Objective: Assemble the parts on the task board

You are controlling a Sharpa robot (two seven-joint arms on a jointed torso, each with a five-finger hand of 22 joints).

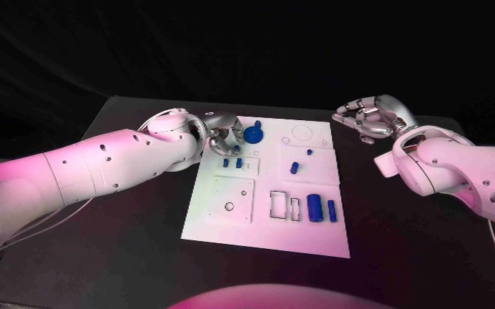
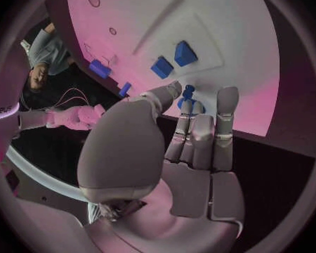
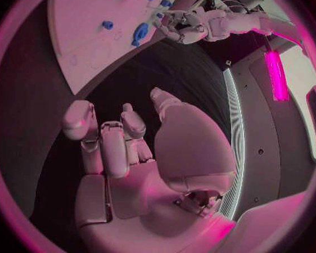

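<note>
The white task board [image 1: 232, 216] lies in the middle of the black table. My left hand [image 1: 219, 137] is over the board's far left corner and hovers part open beside a blue knobbed part [image 1: 252, 134]; the left wrist view shows that part [image 2: 188, 92] at the fingertips of the left hand [image 2: 193, 146]. Two small blue blocks [image 1: 233, 162] stand just nearer than it. My right hand [image 1: 366, 119] hovers off the board's far right corner, fingers curled in with nothing in them, as the right wrist view shows the right hand [image 3: 130, 146].
Two blue cylinders [image 1: 322, 209] lie at the board's near right beside empty rectangular slots [image 1: 280, 204]. Two small blue pieces [image 1: 295, 167] sit mid-board. A square plate with holes [image 1: 233, 199] takes up the near left. Bare black table surrounds the board.
</note>
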